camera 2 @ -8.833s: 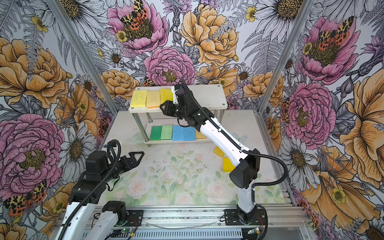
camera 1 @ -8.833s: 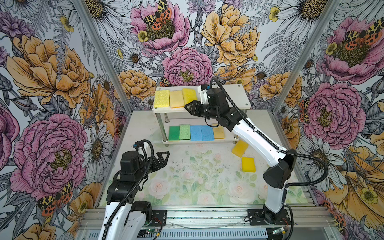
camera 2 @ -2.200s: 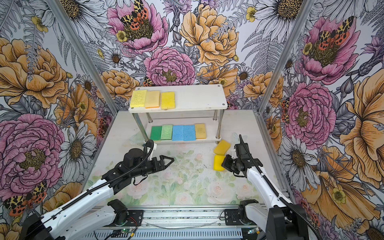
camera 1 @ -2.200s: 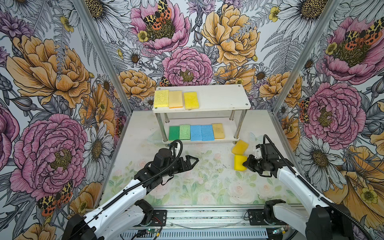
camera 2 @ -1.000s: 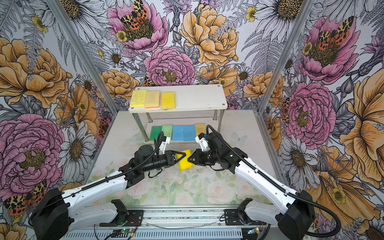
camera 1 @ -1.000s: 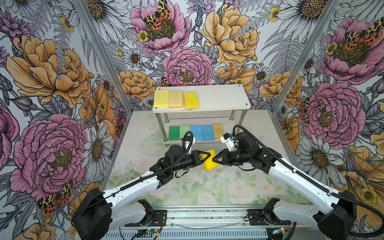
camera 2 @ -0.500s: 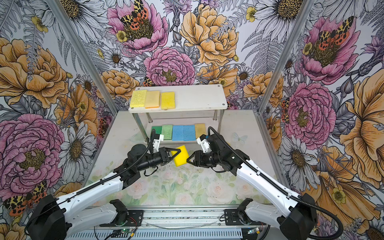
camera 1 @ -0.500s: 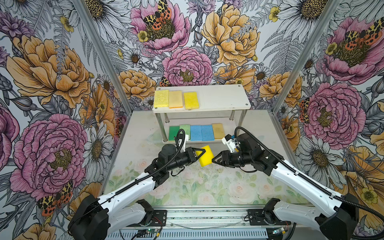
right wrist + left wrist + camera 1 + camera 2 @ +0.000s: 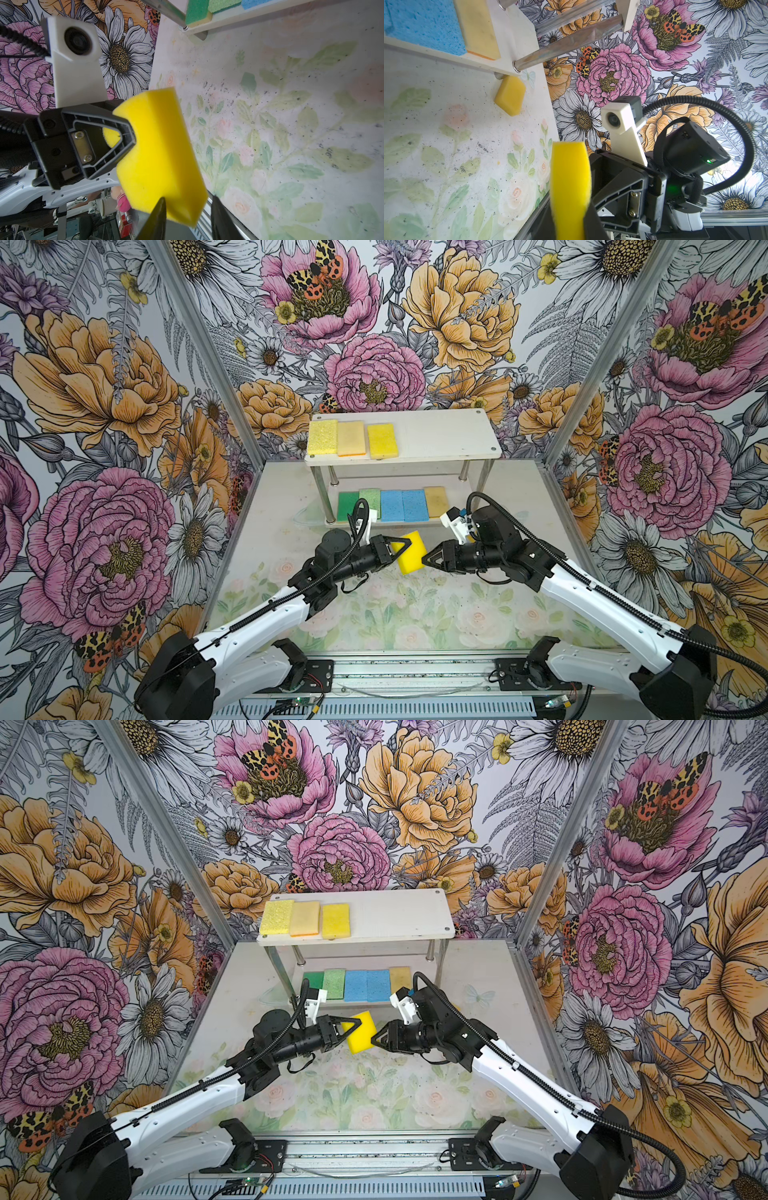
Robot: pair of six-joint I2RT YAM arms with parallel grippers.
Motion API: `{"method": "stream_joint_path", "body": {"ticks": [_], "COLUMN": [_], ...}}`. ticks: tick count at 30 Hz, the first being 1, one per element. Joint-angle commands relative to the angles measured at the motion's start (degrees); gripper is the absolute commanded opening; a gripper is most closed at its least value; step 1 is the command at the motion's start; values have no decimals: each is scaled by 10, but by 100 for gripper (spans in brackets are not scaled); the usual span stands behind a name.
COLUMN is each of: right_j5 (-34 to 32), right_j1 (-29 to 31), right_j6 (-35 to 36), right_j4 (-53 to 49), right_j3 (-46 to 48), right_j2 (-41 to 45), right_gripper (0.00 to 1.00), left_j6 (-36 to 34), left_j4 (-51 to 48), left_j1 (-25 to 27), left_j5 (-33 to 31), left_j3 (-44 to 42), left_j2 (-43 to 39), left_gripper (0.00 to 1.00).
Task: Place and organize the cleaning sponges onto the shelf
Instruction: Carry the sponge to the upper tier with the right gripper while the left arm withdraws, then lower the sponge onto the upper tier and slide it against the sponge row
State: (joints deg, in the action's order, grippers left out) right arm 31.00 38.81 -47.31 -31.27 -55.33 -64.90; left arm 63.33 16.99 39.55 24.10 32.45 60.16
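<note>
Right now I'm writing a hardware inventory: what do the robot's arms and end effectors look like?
The left arm and right arm have white shells, black joints and corrugated cables. The left end effector and right end effector are black, with triangular fingers.

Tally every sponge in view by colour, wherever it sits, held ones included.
Yellow or tan sponges: 6
Blue sponges: 2
Green sponges: 2
Total: 10
</note>
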Motion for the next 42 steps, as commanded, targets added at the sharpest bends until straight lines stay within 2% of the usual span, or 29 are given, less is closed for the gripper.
{"method": "stream_joint_path", "body": {"ticks": [1,4,10,11,12,14,15,17,18,23,27,30,36,42], "right_j5": [9,9,-5,-11,-18,-36,-41,-47,-51,-75,-82,-86,-70,-58], "right_j1": [8,11,12,12,12,12,12,11,11,2,-35,-68,-122,-144], "right_j6": [-7,-11,-15,-16,-17,-18,-19,-16,-12,39,65,75,98,105], "right_j4": [30,34,34,34,33,32,31,27,22,-43,-83,-100,-144,-160], "right_j3": [-4,-4,-7,-7,-8,-13,-17,-35,-49,-154,-265,-356,-528,-613], "right_j2": [-7,-7,5,9,14,23,27,30,29,-1,-54,-107,-232,-318], "right_gripper": [33,26,1,0,0,0,0,0,0,0,0,0,0,0], "left_j6": [6,6,7,7,4,-3,-10,-26,-35,-68,-91,-100,-107,-125], "left_j4": [24,26,25,22,19,9,-3,-37,-58,-167,-265,-315,-357,-382], "left_j1": [-1,0,-5,-6,-9,-14,-19,-34,-46,-144,-245,-294,-326,-338], "left_j5": [17,18,20,22,24,31,36,45,49,78,105,126,147,163], "left_j3": [-7,-8,-12,-11,-11,-8,-4,5,10,35,47,39,9,4], "left_j2": [-8,-8,-16,-18,-20,-29,-36,-58,-75,-179,-258,-285,-316,-317], "left_gripper": [16,16,18,24,36,68,80,96,99,99,99,99,99,99]}}
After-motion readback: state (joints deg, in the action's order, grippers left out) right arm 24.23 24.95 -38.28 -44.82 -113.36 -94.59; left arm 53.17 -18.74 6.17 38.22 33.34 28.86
